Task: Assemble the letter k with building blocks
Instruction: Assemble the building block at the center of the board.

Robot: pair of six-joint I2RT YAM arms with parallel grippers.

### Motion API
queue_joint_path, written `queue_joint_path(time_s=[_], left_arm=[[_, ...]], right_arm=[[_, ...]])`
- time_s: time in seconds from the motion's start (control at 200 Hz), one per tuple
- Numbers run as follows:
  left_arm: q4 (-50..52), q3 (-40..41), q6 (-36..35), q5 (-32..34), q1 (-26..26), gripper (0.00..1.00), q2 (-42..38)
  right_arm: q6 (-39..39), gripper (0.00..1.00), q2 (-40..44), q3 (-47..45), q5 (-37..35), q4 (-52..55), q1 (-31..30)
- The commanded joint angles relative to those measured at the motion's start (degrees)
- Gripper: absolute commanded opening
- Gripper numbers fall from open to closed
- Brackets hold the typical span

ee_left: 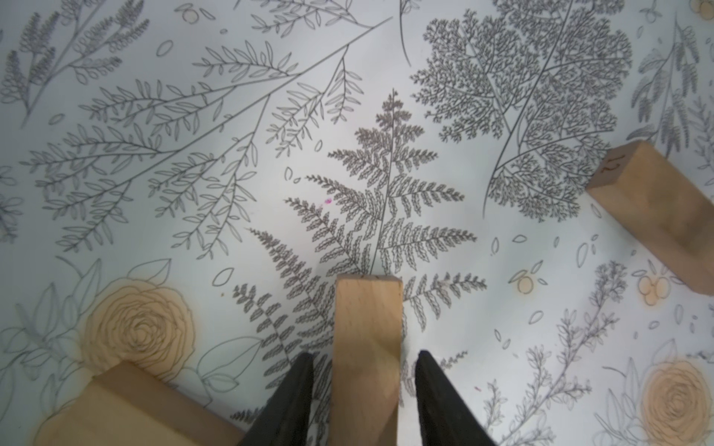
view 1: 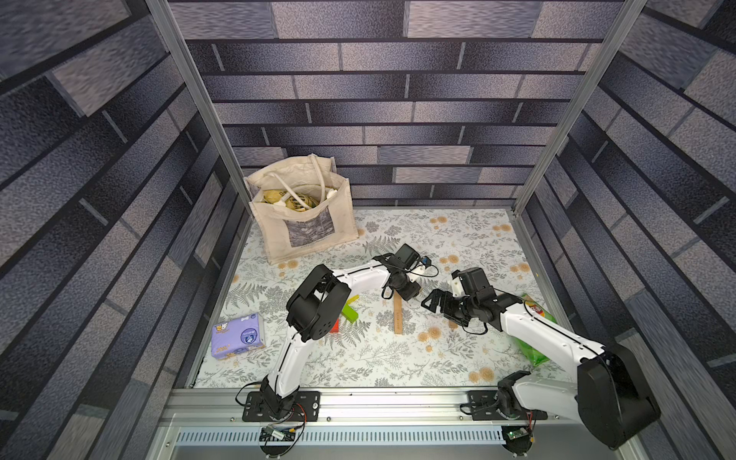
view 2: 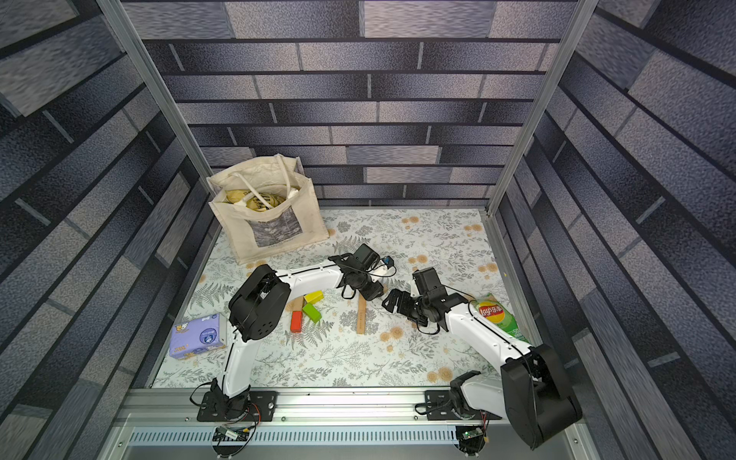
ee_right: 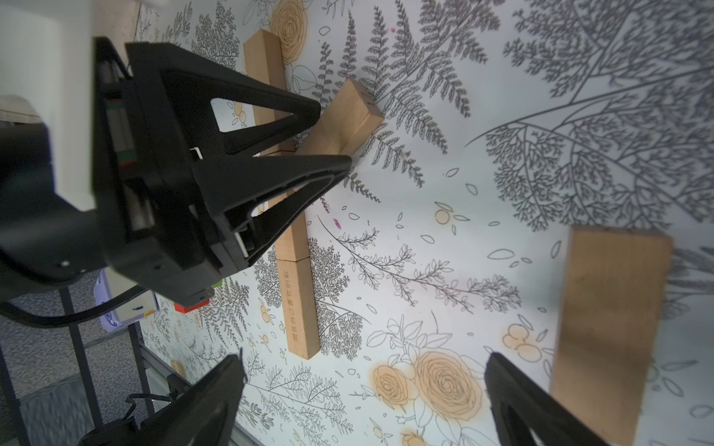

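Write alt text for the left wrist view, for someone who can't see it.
A tan block lies between the left gripper's open fingertips, a gap each side. Two more tan blocks are cut off by the frame, all on a fern-printed table.

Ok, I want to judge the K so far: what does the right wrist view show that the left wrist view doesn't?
Only the right wrist view: the straight spine of tan blocks, a corner of a red block, and the right gripper, wide open. Only the left wrist view: a number marked on the end of a loose tan block, and clear gaps on both sides between the left gripper and the slanted tan block. Both: that slanted block between the left gripper's jaws, lying on the floral table cover.
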State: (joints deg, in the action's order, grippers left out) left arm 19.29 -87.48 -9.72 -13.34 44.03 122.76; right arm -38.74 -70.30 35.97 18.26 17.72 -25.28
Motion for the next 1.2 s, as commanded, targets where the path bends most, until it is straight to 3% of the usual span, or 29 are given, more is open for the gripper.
queue_joint_path(time_s=[0.0, 0.426, 0.907, 1.077, 1.122, 1.157, 1.197], left_arm=[[1.4, -1.9, -1.3, -0.5, -0.2, 0.46, 0.5], [1.9, -2.3, -1.5, -0.6, -0.2, 0.46, 0.7], [2.3, -2.6, -1.9, -1.6, 0.0, 0.54, -0.2], [2.7, -2.9, -0.4, -5.4, -0.4, 0.73, -6.0], [3.0, -3.0, 0.1, -6.0, -0.6, 0.81, -8.3], [3.1, -3.0, 0.6, -6.1, -0.8, 0.99, -10.0], [3.3, -2.8, 1.6, -6.7, -1.4, 1.0, -11.9]], right_arm=[[0.9, 1.0, -0.3, 1.2, -0.1, 0.6, -0.5], [1.1, 1.0, -0.7, 1.4, 0.0, 0.4, -0.5], [1.5, 1.0, -1.3, 2.6, 0.0, 1.3, -0.5], [4.2, 1.0, -0.6, 5.0, -2.9, 7.1, -0.5], [5.4, 1.0, -0.6, 6.0, -4.0, 9.1, -0.5], [6.3, 1.0, -0.7, 6.8, -4.7, 10.4, -0.4], [7.2, 1.0, -0.8, 7.5, -5.5, 11.5, -0.4]])
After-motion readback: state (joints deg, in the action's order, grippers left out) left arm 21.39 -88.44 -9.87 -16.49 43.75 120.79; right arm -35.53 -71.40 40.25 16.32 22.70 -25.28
